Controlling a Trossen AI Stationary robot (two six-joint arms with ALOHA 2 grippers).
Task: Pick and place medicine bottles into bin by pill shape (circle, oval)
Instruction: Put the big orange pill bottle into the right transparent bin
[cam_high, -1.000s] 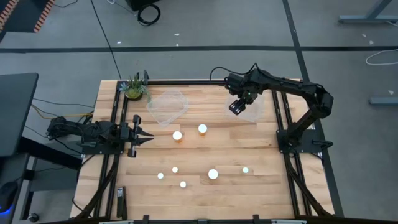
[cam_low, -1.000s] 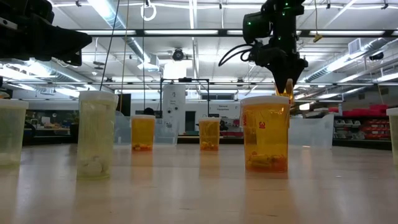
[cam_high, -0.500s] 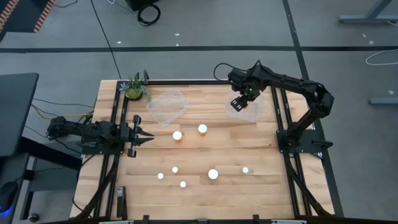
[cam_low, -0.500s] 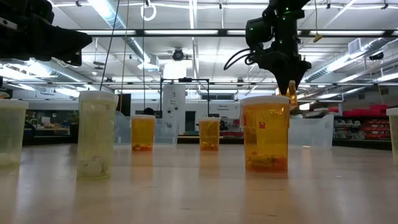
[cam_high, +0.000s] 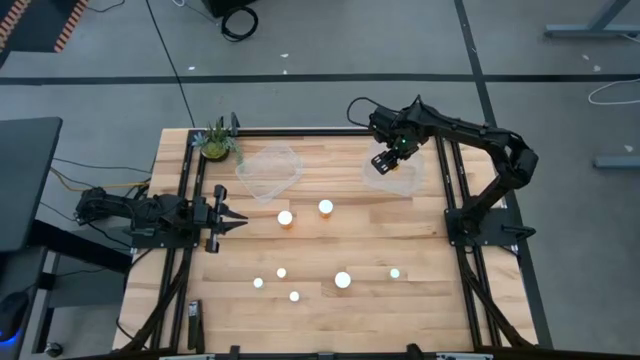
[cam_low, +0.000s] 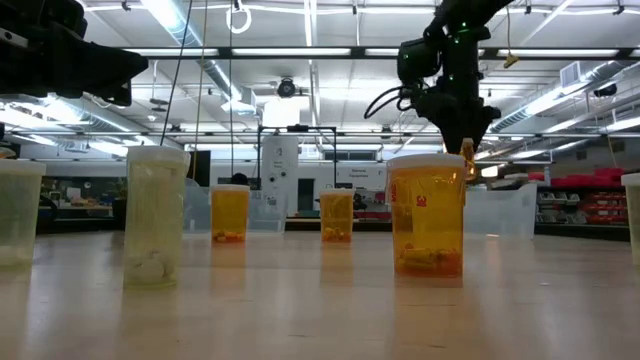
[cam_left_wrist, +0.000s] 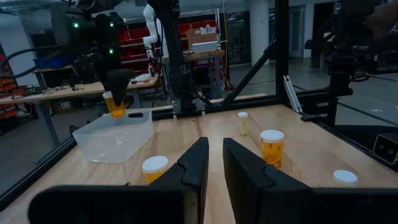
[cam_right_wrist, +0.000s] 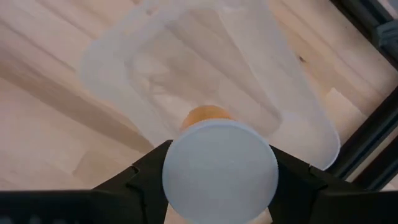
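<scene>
My right gripper (cam_high: 386, 162) is shut on a medicine bottle (cam_right_wrist: 205, 116) with an amber body and a white cap (cam_right_wrist: 219, 163). It holds the bottle above the right clear tub (cam_high: 400, 180); the left wrist view also shows the bottle (cam_left_wrist: 115, 104) over the tub (cam_left_wrist: 115, 135). Several other capped bottles stand on their bases on the wood table, among them two mid-table (cam_high: 285, 218) (cam_high: 326, 208) and a larger one (cam_high: 343, 280) nearer the front. My left gripper (cam_high: 238, 216) waits at the table's left side, narrowly open and empty. My right gripper pinches the bottle at its cap end (cam_right_wrist: 171, 168) between the two fingers (cam_right_wrist: 140, 177), one on each side. The fingers come from above, pointing down. The bottle hangs below them, cap up and amber body down, lifted clear above the tub.
A second clear tub (cam_high: 268, 170) lies at the far left-centre, next to a small potted plant (cam_high: 215, 143). Small bottles (cam_high: 282, 272) (cam_high: 258, 283) (cam_high: 294, 296) (cam_high: 395, 273) stand toward the near edge. Black rails (cam_high: 455, 190) run along the table's sides.
My right gripper has moved a little toward the table's far edge with the bottle still in its hold, and now stands further over the right tub.
</scene>
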